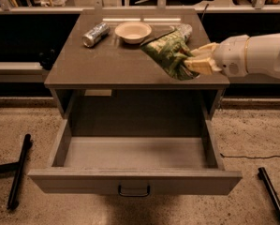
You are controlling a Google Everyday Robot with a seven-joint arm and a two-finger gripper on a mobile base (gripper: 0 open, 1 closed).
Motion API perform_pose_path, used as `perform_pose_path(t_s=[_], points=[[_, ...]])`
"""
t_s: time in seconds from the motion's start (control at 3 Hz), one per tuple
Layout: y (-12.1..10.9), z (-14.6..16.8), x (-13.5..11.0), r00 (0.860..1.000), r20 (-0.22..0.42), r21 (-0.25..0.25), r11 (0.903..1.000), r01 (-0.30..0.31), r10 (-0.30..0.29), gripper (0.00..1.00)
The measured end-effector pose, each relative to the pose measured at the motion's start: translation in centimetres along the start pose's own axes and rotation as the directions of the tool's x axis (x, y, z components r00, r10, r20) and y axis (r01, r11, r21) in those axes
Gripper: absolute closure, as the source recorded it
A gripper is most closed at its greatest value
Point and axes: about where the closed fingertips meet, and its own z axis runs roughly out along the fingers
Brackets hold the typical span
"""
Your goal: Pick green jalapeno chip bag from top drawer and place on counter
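Observation:
The green jalapeno chip bag [170, 53] is held in my gripper [195, 62], which comes in from the right on a white arm. The fingers are shut on the bag's lower right end. The bag hangs over the right part of the counter [106, 60], above its surface; I cannot tell if it touches. The top drawer [135, 179] is pulled open below, with a dark handle at the centre of its front, and its inside shows nothing in it.
A pale bowl [133, 31] and a silver can [96, 34] lie on the counter's back part. A second can [184, 30] is mostly hidden behind the bag. Black stand legs [18, 171] lie on the floor at left and right.

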Motion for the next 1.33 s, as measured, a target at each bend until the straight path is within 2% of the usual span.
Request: perform_pose_path(t_s=[0.33,0.67,1.0,1.33], points=[[-2.1,2.0,-3.2,0.998,0.065,-0.006,0.9998,0.020,-0.020,1.00],[-3.3,5.1,-5.8,0.994,0.103,-0.037,0.9986,0.037,-0.033,1.00],[-4.2,8.4,-6.8,0.994,0.102,-0.057,0.9978,0.033,-0.027,1.00],[-5.1,11.2,-6.6,0.997,0.078,-0.058,0.9983,0.003,0.001,0.82]])
